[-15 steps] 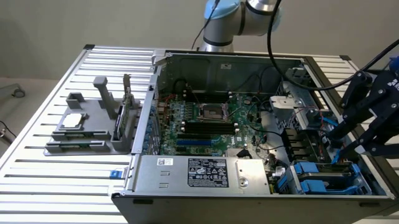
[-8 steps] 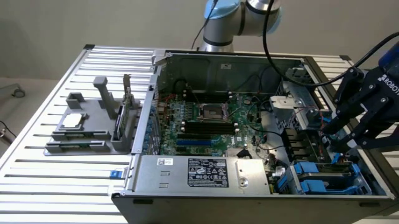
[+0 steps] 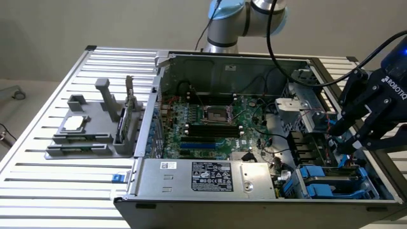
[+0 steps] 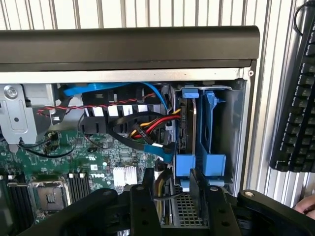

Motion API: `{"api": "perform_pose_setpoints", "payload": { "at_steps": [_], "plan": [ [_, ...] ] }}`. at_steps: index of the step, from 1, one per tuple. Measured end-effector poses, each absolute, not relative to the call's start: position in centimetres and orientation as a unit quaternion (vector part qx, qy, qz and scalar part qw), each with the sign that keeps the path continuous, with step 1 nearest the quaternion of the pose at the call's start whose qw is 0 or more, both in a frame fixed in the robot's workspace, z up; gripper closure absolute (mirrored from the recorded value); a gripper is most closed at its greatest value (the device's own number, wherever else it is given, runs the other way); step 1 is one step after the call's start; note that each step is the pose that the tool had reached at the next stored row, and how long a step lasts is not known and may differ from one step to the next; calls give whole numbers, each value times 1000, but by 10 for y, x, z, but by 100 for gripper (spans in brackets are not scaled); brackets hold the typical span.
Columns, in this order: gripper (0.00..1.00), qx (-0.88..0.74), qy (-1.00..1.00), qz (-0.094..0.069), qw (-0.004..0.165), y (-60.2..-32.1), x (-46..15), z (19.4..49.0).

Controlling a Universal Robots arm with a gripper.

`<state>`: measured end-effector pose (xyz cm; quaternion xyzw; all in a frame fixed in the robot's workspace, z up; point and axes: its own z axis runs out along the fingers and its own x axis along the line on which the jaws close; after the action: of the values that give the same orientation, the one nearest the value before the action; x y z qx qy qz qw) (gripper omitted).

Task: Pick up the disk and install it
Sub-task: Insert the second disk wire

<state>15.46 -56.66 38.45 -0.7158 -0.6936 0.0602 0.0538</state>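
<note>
Disk [image 4: 186, 129], silver-grey metal edged by blue plastic carrier, stands on edge in the drive bay at your open computer case's [image 3: 224, 206] corner; black tool [image 3: 353, 137] hovers above, fingers apart, empty, aligned for vertical access.

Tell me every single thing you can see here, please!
Computer case: one, grey, open on the slatted table.
Table: one, silver slats, under everything.
Motherboard: one, green, inside the case.
Box: one, silver with a black-white label, at the case's front.
Disk: one, grey in a blue bracket, standing in the bay at the case's corner.
Bracket: one more, blue, beside the disk.
Cables: several, red, yellow, black and blue, next to the disk.
Holder: one, grey, on the exterior view's left.
Keyboard: one, black, outside the case.
Gripper: one, black, open, above the bay.
</note>
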Motion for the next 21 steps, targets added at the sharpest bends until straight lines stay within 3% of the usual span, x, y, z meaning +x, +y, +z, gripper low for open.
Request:
{"api": "perform_pose_setpoints", "payload": {
  "at_steps": [21],
  "plan": [
    [58,-718,-694,45,19,-556,148,378]
  ]
}}
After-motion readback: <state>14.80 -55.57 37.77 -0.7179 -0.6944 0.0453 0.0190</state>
